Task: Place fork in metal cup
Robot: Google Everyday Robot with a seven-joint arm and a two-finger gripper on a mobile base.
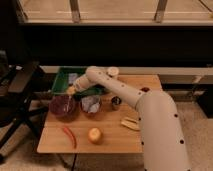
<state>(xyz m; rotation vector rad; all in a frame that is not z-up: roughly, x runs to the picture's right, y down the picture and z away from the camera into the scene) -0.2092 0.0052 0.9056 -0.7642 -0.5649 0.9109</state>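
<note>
Green tray's (61, 80) front edge w/ gripper (70, 91) at it, grip state can't tell, fork not made out; poss. slipped pinch or toppled metal cup (116, 102).

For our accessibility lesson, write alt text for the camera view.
A white robot arm reaches over a wooden table, its end effector at the green tray's front edge. The metal cup stands in a row with a grey bowl and a purple bowl.
</note>
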